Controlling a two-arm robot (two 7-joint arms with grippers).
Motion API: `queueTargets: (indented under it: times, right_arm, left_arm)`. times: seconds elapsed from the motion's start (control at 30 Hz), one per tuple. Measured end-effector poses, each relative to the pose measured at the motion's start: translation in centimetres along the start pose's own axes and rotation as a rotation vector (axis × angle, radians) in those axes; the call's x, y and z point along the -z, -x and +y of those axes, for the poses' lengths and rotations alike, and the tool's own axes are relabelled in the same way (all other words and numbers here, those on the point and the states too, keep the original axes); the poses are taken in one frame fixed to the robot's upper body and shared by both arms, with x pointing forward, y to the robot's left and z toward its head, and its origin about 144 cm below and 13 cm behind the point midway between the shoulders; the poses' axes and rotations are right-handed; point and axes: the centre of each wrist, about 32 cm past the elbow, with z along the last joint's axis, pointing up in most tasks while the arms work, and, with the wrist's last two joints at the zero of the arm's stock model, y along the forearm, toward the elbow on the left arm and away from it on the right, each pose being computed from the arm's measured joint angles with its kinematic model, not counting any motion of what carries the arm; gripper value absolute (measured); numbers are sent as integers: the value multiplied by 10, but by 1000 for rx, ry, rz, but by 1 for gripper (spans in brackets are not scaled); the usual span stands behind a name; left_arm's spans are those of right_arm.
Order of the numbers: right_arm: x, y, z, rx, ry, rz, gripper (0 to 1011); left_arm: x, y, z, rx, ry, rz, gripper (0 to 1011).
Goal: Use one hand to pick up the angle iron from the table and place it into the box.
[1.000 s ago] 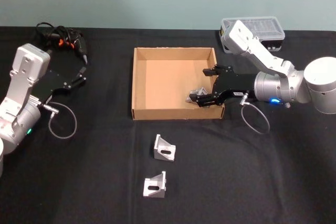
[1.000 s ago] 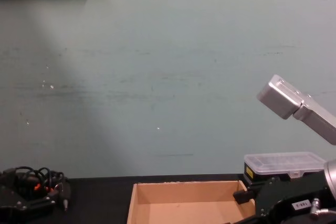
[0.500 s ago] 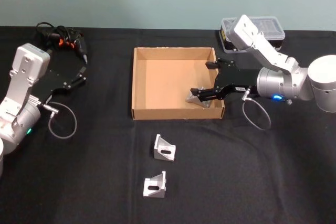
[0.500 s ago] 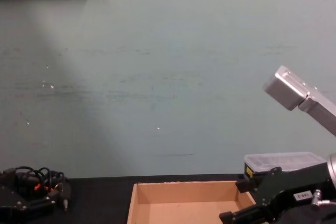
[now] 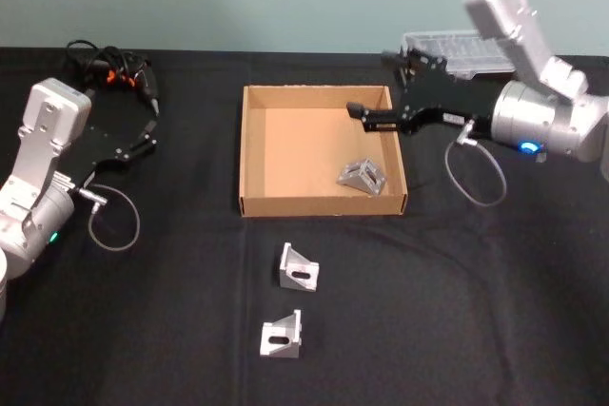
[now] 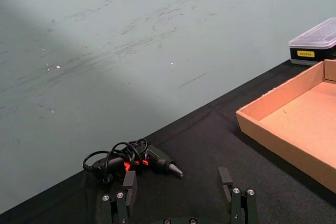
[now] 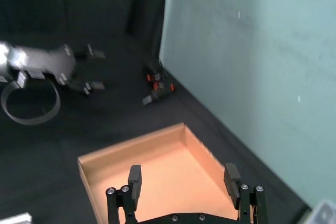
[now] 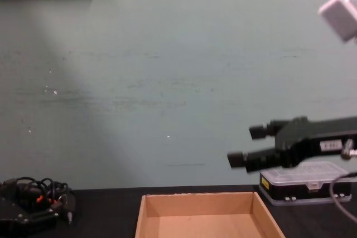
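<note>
holding right hand (image 5: 369,83) open, empty, raised above box (image 5: 314,205) rear-right corner to clear its wall | leaving angle iron (image 5: 362,176) lying inside | parking left hand (image 5: 147,137) open at surface (image 5: 476,311) left

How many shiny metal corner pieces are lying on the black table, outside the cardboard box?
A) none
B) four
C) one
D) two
D: the near angle iron and the second angle iron just behind it lie on the table, while a third angle iron sits inside the box.
</note>
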Motion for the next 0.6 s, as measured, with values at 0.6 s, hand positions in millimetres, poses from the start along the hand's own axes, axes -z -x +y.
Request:
queueTargets:
  times: [0.6]
  right_arm:
    - [-30, 46, -39, -155, -73, -11, 1000]
  left_arm:
    - [0, 0, 0, 0, 0, 0, 1000]
